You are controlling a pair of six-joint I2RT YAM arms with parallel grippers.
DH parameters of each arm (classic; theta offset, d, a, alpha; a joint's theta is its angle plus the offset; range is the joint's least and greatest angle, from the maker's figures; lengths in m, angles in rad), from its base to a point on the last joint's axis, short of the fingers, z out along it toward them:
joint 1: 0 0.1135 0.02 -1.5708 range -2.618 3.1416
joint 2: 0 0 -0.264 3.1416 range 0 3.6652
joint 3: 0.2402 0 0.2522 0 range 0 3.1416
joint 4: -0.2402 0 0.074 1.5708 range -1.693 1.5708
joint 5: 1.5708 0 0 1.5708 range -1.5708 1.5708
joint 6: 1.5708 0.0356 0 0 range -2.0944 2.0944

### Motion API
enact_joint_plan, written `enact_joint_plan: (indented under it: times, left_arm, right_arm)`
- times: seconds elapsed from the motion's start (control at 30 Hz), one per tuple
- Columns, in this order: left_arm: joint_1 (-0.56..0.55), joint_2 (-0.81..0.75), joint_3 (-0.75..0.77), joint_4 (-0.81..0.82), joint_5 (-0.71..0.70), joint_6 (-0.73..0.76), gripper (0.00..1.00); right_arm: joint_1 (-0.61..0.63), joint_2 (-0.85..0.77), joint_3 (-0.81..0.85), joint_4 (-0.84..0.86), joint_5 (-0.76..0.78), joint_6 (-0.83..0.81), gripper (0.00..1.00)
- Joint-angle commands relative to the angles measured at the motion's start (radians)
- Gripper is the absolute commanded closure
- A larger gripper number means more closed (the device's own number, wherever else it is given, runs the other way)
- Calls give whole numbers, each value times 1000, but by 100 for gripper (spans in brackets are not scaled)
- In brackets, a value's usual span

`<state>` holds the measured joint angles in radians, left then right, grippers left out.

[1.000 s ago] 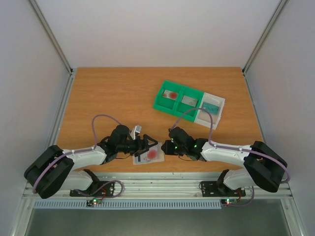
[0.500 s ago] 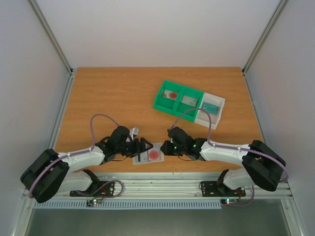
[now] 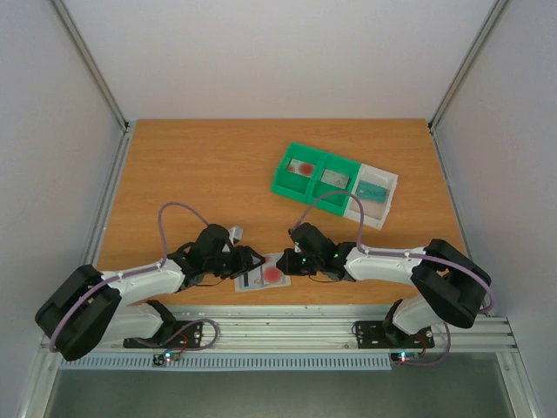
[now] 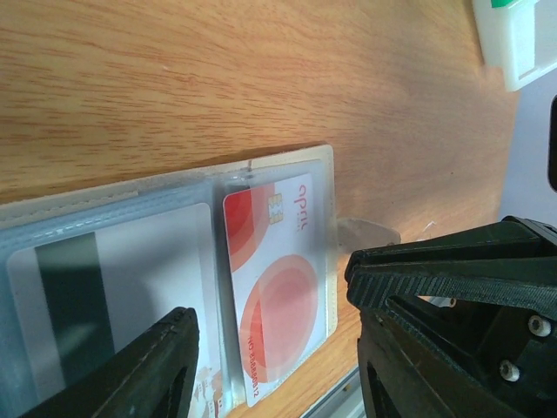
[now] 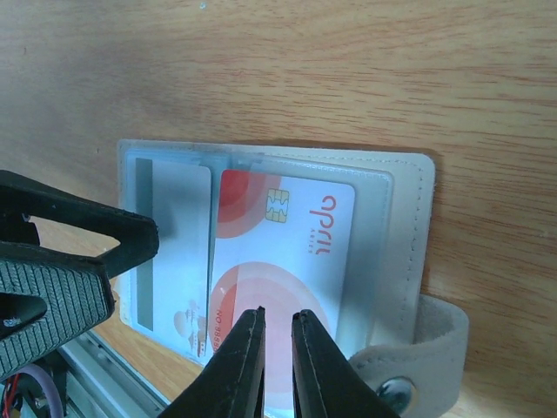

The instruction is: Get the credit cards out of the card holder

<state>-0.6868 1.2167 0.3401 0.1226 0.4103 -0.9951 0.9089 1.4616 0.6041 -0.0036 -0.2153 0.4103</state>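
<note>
The card holder lies open and flat near the table's front edge, clear pockets up, its closure tab off to one side. The red-and-white credit card sits in one pocket and the pale card with a dark stripe in the other. My right gripper hovers over the red card's lower half, its jaws almost together with nothing between them. My left gripper is about half open, straddling the holder over the red card and the striped card.
A green two-compartment tray with a card in each half stands at the back right, a white tray with a card against it. The metal rail runs just below the table's front edge, close to the holder.
My right gripper has moved left, from beside the holder to over the red card. My left gripper has shifted slightly left and lower. The holder has stayed put.
</note>
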Motion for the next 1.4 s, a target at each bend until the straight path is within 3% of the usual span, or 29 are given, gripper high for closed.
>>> enact_joint_plan:
  times: [0.0,0.73,1.13,1.37]
  left_arm:
    - [-3,22,-13,61,-11,-9,50]
    - [-3,202,-17,218,22,-71,61]
    - [-3,128,-20,119,-18,-60,56]
    - [-3,109,-24,88,-25,-56,53]
  right_arm:
    - [-1,30,24,31,-2,0,87]
    - [8,98,-80,99,13,51,88]
    - [9,21,-36,-14,33,31,87]
    - [10,65,-29,0,3,36,87]
